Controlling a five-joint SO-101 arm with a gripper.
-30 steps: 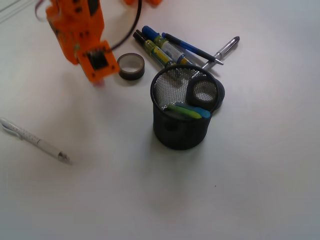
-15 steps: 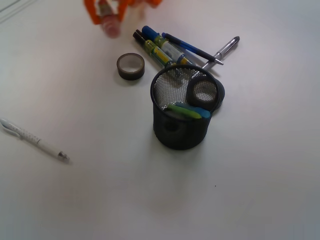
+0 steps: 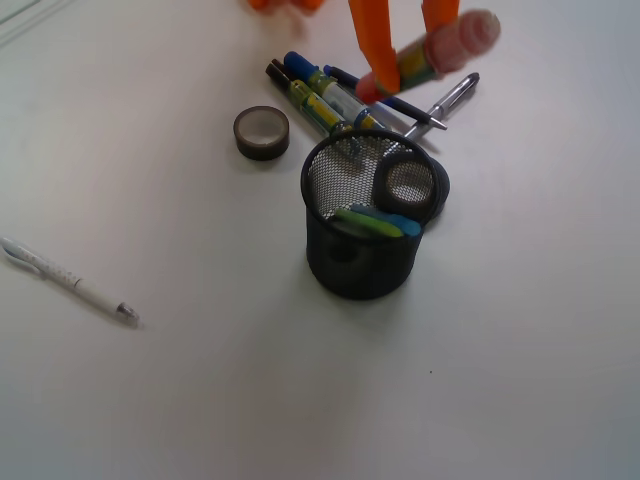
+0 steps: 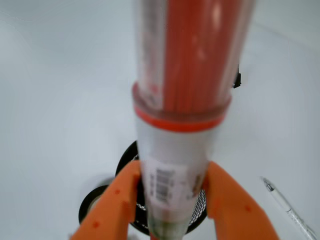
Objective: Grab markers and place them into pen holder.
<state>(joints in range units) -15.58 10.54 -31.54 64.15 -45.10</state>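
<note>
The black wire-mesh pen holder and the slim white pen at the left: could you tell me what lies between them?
Nothing: the front view shows only bare white table between the black wire-mesh pen holder and the slim white pen.

Bright, even overhead light with soft shadows on the white tabletop (image 3: 520, 330). The hand (image 3: 405, 62) and its marker (image 3: 440, 50) are motion-blurred up front, and the wrist view's close-up is somewhat out of focus.

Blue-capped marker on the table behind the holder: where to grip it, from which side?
Grip the blue-capped marker across its barrel near the cap end, coming from above. It lies flat, with a brown-capped marker close alongside and its far end near the pen holder, so the fingers have little room.
</note>
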